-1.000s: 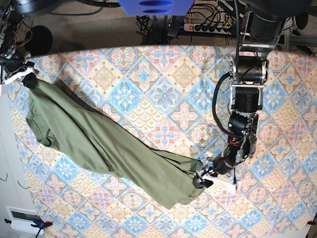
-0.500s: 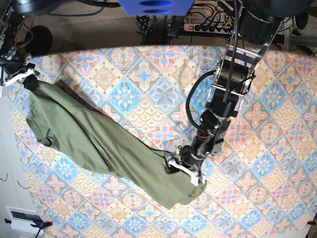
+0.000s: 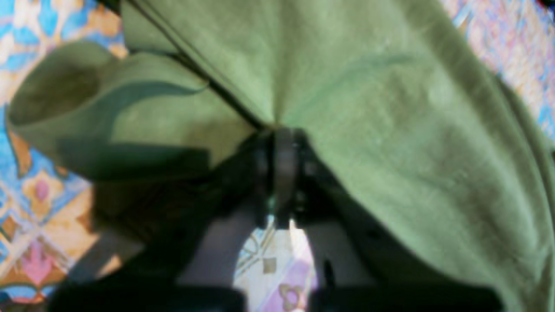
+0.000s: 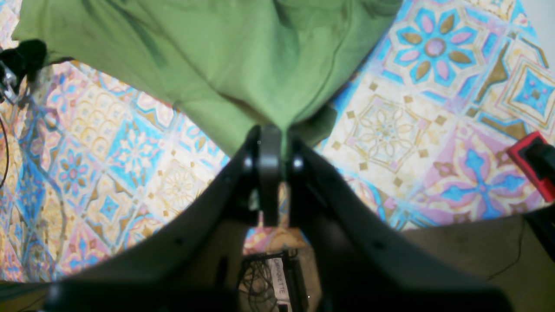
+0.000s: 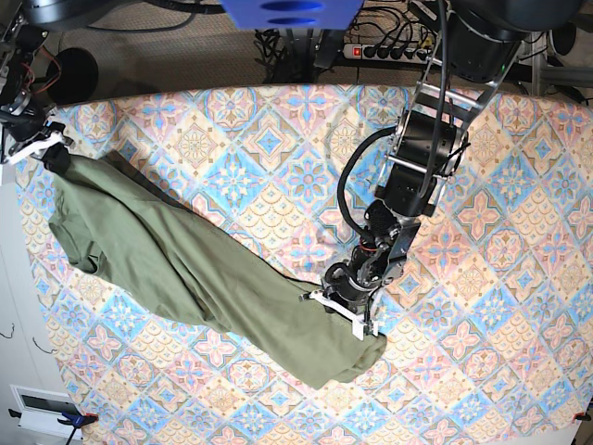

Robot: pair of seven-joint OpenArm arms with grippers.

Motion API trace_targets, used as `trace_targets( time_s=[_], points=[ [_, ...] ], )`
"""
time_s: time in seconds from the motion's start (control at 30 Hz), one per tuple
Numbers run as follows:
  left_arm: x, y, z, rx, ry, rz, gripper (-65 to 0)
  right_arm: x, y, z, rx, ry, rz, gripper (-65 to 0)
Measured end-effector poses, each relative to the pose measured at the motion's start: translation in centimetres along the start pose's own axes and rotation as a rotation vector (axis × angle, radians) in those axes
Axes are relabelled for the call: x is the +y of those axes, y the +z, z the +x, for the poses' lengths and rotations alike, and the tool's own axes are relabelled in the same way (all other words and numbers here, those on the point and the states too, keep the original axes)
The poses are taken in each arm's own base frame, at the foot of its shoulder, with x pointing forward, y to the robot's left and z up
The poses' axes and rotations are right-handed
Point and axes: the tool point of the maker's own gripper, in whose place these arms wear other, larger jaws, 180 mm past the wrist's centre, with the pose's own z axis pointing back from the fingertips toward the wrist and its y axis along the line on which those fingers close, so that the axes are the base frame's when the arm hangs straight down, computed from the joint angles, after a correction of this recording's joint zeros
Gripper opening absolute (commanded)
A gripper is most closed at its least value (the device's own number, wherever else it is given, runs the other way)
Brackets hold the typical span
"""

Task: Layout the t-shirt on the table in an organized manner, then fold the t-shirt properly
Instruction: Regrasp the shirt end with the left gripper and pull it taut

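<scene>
The olive-green t-shirt lies bunched in a long diagonal band across the table, from the far left corner to the lower middle. My left gripper is shut on a fold of the shirt near its lower end; in the left wrist view the cloth fans out from the closed tips. My right gripper is shut on the shirt's upper corner at the table's far left edge; in the right wrist view the cloth hangs from the tips well above the table.
The table's left edge runs close to my right gripper. A power strip and cables lie behind the table. A red object shows at the right edge of the right wrist view.
My left gripper has moved leftward and down and closed on the shirt, bunching the lower end. My right gripper has stayed still at the far left corner.
</scene>
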Motion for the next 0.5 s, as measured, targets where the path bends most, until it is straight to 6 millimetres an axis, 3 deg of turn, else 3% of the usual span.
trace_targets(
  time_s=[0.2, 0.33, 0.5],
  points=[
    [0.5, 0.5, 0.9, -0.004, -0.015, -0.005, -65.0, 0.0, 0.0, 0.0, -0.001, 0.000, 0.001, -64.5],
    [1.5, 2.8, 1.5, -0.021, 0.003, -0.061, -65.0, 0.3, -0.1, 0.9, -0.026, -0.001, 0.009, -64.5],
    [6.1, 6.9, -2.3, 0.035, 0.030, -0.059, -65.0, 0.3, -0.1, 0.9, -0.028, 0.001, 0.009, -64.6]
  ],
)
